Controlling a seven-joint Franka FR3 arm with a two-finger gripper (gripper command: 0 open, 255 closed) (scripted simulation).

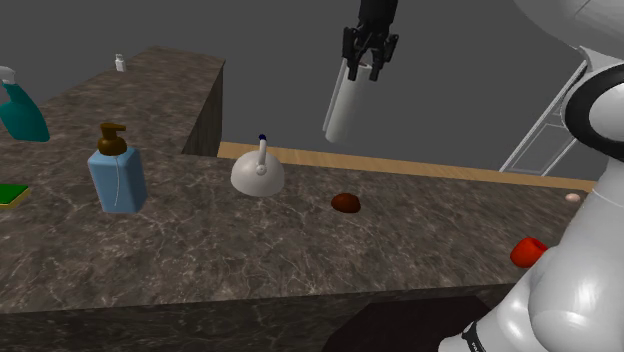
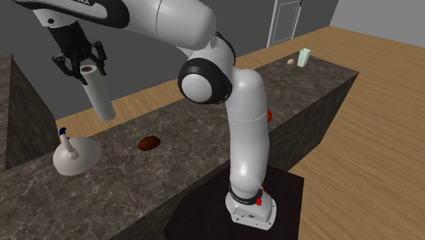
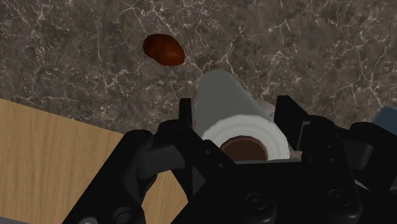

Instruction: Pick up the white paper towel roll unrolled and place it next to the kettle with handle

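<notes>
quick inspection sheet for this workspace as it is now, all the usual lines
Surface: dark marbled counter, white-veined.
Job's things: white paper towel roll held tilted in the air above the counter; white kettle upright on the counter, apart from the roll.
Clutter: blue soap dispenser, brown lump, red object, teal spray bottle, pale cup.
Gripper: gripper shut on the roll's upper end.
Cables: nothing seen.
Surroundings: wooden floor, grey wall.

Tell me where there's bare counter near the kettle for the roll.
Free: the counter between kettle and brown lump, plus the wide stretch between them and the near edge. Crowded: the shoulder view's left end, around soap bottle and teal bottle.
</notes>
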